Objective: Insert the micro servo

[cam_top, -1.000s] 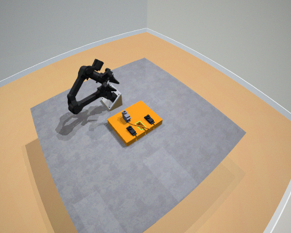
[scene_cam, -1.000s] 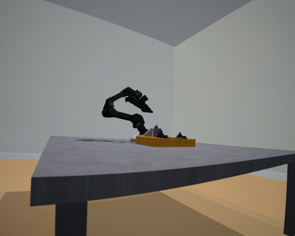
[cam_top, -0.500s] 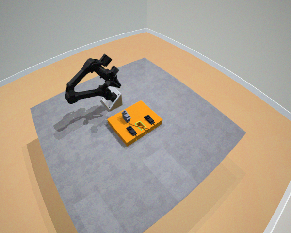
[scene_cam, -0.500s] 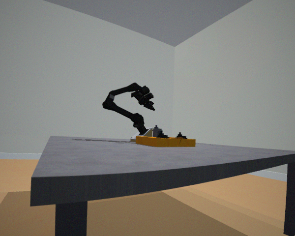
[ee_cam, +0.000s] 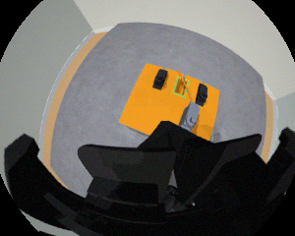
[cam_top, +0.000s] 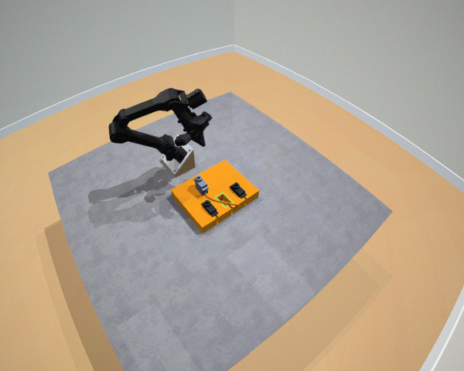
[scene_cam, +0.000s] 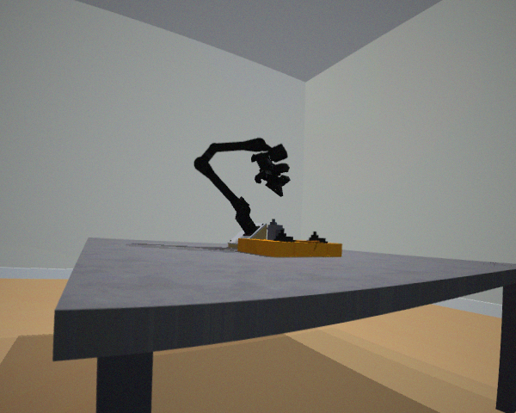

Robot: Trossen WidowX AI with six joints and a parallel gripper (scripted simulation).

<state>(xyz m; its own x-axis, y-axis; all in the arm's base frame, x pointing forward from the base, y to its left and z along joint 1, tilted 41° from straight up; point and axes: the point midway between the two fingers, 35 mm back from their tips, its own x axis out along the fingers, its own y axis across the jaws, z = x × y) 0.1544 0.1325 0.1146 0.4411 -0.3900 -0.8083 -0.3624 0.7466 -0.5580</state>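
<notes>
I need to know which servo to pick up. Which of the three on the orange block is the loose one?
The grey servo, standing tall on the orange block nearest the arm's base. The two black servos sit sunk in pockets.

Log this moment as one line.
gripper: shut, empty, high above deck | servo: upright on deck, unseated | pocket: empty | next: open, descend

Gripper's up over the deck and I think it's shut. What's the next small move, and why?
Probably open the gripper first, then descend toward the grey servo. The fingers are shut on nothing, high above the orange deck, and the servo stands loose on the deck beside the green-marked pocket, which holds only the cable. Shut fingers cannot straddle the servo body.
</notes>
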